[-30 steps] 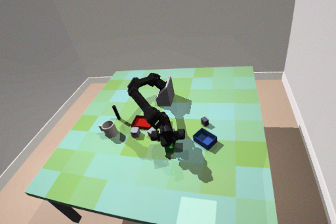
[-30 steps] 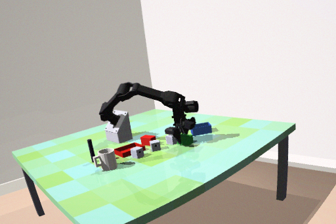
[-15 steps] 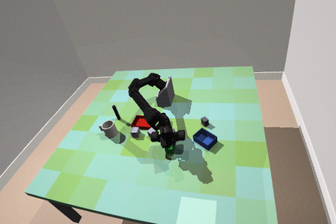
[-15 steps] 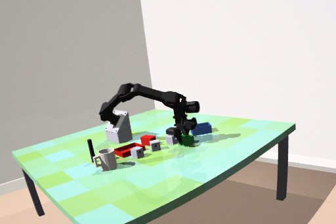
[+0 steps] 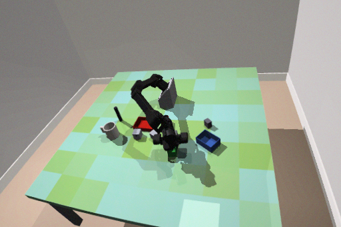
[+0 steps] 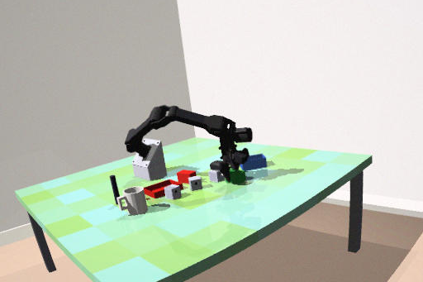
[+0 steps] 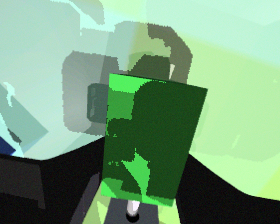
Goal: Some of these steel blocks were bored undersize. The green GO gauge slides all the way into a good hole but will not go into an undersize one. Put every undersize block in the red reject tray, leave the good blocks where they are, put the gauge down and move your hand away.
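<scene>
- One green GO gauge sits gripped in the hand, low over the surface, its pale pin towards the nearest steel block.
- Testing that bore seems to be the step; whether the pin has entered, I cannot tell.
- Keep pin and bore in line, then push gently and straight; a skewed pin could jam and mimic an undersize hole.
- Ease off if the block slides.
- Judge by full depth, and withdraw along the same line before turning towards the red reject tray.

Block bores—too small to judge.
</scene>
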Controlling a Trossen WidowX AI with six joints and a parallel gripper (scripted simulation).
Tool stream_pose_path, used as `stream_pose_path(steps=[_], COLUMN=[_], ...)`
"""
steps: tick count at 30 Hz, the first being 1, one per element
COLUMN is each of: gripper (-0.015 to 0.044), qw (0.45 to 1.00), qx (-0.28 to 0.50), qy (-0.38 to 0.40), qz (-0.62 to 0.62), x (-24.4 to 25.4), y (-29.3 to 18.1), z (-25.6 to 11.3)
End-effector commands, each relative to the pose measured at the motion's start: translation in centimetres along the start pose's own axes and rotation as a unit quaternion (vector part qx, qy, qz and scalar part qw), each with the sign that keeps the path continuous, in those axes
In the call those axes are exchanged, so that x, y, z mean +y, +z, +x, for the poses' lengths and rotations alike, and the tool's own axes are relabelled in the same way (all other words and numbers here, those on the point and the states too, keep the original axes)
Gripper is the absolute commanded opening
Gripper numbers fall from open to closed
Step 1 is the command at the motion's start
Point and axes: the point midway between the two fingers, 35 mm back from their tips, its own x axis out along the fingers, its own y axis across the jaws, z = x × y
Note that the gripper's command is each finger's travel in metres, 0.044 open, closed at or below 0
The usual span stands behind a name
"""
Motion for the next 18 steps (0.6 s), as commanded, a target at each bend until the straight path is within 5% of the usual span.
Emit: stream_pose_path(steps=[1, 18], gripper=[0.0, 0.0], qw=[1.0, 1.0], qx=[-0.005, -0.005], qy=[-0.001, -0.001], qz=[0.0, 0.0], x=[-0.06, -0.11], y=[0.54, 1.03], z=[-0.31, -0.38])
